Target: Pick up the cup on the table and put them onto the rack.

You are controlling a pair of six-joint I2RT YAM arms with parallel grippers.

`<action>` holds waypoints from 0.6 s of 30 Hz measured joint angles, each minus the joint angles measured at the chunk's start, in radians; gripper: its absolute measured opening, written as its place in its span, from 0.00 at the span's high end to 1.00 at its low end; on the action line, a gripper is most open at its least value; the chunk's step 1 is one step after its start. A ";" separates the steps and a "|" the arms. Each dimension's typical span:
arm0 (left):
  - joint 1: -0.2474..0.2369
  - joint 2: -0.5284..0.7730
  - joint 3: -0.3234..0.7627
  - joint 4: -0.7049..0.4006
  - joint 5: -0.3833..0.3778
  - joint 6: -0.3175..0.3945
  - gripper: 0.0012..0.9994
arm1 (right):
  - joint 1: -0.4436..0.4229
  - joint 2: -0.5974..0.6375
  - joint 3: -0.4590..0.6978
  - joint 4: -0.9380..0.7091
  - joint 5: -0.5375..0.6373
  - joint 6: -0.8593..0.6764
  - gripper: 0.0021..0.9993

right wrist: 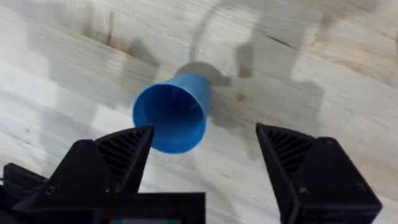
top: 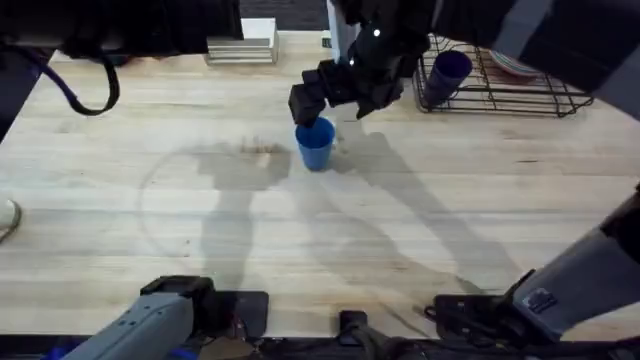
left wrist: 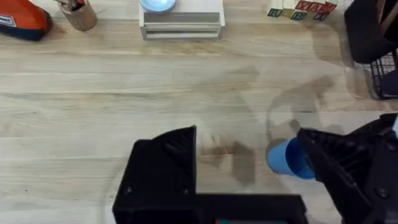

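Observation:
A blue cup (top: 315, 144) stands upright on the wooden table, a little left of the black wire rack (top: 505, 88). My right gripper (top: 336, 104) hovers just above and behind the cup, open. In the right wrist view the cup (right wrist: 171, 118) shows its open mouth, close to one finger of the right gripper (right wrist: 204, 130), with nothing between the fingers. High above the table's far left, my left gripper (left wrist: 245, 137) is open and holds nothing. Past its finger I see the cup (left wrist: 287, 159) and a corner of the rack (left wrist: 382, 74).
A dark blue cup (top: 447, 72) and a plate (top: 515, 65) sit in the rack. At the far edge are a white stack (left wrist: 180, 22) with a pale bowl (left wrist: 157, 5), an orange object (left wrist: 22, 22), a wooden holder (left wrist: 78, 15) and letter blocks (left wrist: 301, 9).

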 joint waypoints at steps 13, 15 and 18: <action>0.000 0.000 0.000 0.000 0.000 0.000 0.01 | 0.000 0.052 0.000 0.003 0.000 0.007 0.00; 0.000 0.000 0.000 0.000 0.000 0.000 0.01 | 0.000 0.063 0.000 0.007 0.000 0.007 0.01; 0.000 0.000 0.000 0.000 0.000 0.000 0.01 | 0.000 0.077 0.000 0.009 0.000 0.007 0.04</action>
